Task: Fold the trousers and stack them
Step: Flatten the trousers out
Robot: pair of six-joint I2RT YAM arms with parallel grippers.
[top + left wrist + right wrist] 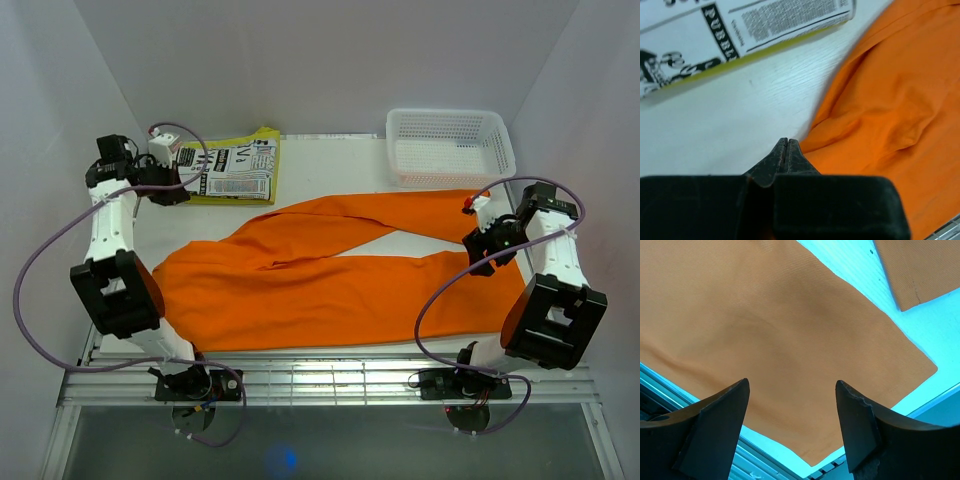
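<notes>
Trousers (330, 270) lie spread flat across the bench (330, 170), legs reaching right. Left hand (787, 142) is pinched shut beside their edge; right hand (791, 385) hangs open above one leg end.

trousers (330, 268) mid-table; basket (452, 179) far right; paper (232, 172) far left
</notes>
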